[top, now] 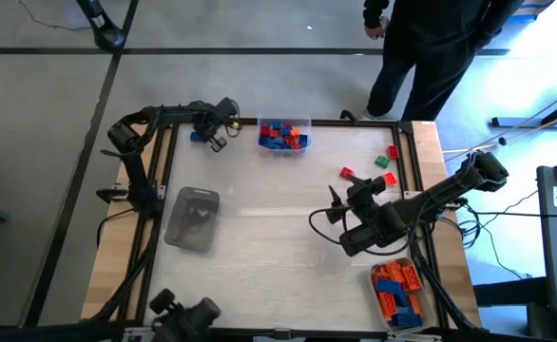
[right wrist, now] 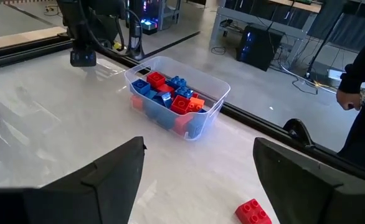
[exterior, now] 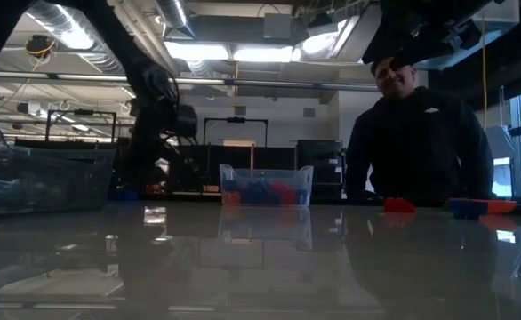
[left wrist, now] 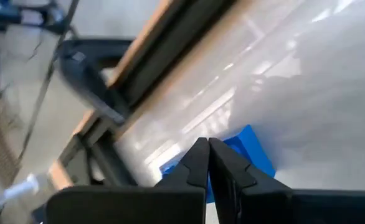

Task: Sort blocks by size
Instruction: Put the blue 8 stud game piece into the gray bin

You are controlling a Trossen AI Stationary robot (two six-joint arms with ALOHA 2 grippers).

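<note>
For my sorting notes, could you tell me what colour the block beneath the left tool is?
Blue block, clearest in the left wrist view.

Studded toy blocks lying in two groups and as loose pieces on the table, seen from above.

A heap of red and blue blocks [top: 283, 135] is filling a clear tray at the far edge; the right wrist view is showing them piled at mixed angles, with one orange piece among them. A second heap of orange and blue blocks [top: 398, 289] is lying in a tray at the near right corner. Loose red blocks [top: 348, 173] and a green block [top: 381, 161] are sitting apart near the right edge. A single blue block [left wrist: 248, 149] is resting flat at the far left corner.
</note>
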